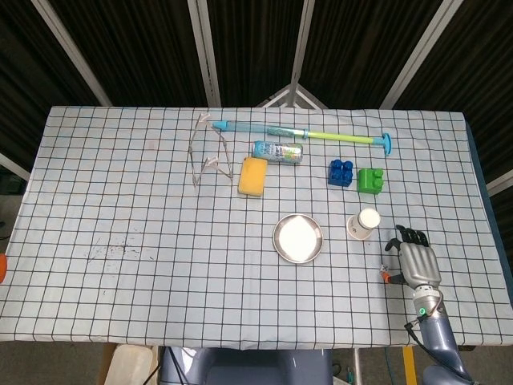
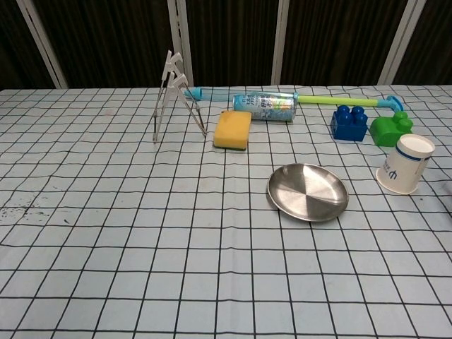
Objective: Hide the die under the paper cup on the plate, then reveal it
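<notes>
Our right hand [image 1: 417,263] sits w/ fingers spread, holding nothing. Small white die is visible, right beside it. Risk: knocking the nearby upturned white paper cup [image 1: 364,224] over.

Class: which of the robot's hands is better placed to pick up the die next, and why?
The right hand. It hovers at the table's right edge beside the paper cup, about where the die is. Of the left hand, only an orange fingertip shows, at the head view's left edge.
</notes>
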`<act>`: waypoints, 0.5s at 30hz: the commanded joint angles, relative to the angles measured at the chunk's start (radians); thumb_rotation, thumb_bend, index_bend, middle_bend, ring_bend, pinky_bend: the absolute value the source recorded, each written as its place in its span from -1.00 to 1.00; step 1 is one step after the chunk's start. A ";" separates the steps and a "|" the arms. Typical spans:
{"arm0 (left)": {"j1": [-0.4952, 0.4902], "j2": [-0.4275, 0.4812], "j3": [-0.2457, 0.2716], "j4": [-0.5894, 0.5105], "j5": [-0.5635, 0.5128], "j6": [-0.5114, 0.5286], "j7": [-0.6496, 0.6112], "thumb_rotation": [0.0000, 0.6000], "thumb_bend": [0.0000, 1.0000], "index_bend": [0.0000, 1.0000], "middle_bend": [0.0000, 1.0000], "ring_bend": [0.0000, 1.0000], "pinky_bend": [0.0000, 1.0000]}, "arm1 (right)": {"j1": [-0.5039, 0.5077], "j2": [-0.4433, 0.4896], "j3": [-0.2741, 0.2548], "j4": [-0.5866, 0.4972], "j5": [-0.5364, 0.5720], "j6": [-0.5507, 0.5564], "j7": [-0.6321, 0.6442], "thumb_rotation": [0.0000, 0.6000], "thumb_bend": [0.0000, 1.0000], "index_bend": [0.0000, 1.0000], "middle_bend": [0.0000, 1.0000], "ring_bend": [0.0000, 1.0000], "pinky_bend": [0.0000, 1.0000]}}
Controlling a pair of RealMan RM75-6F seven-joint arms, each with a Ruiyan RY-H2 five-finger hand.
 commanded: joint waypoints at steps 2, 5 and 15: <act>-0.004 -0.004 0.003 -0.002 0.003 -0.006 0.014 1.00 0.39 -0.57 -1.00 -1.00 -0.76 | -0.001 -0.009 -0.008 0.021 -0.003 -0.004 0.024 1.00 -0.67 -0.13 -0.78 -0.84 -1.00; -0.005 -0.006 0.003 -0.005 0.004 -0.005 0.024 1.00 0.39 -0.57 -1.00 -1.00 -0.76 | -0.001 -0.015 -0.013 0.033 -0.012 -0.005 0.041 1.00 -0.67 -0.10 -0.78 -0.84 -1.00; -0.006 -0.006 0.003 -0.007 -0.001 -0.008 0.029 1.00 0.39 -0.57 -1.00 -1.00 -0.76 | 0.007 -0.034 -0.026 0.059 -0.011 -0.006 0.056 1.00 -0.65 -0.05 -0.78 -0.84 -1.00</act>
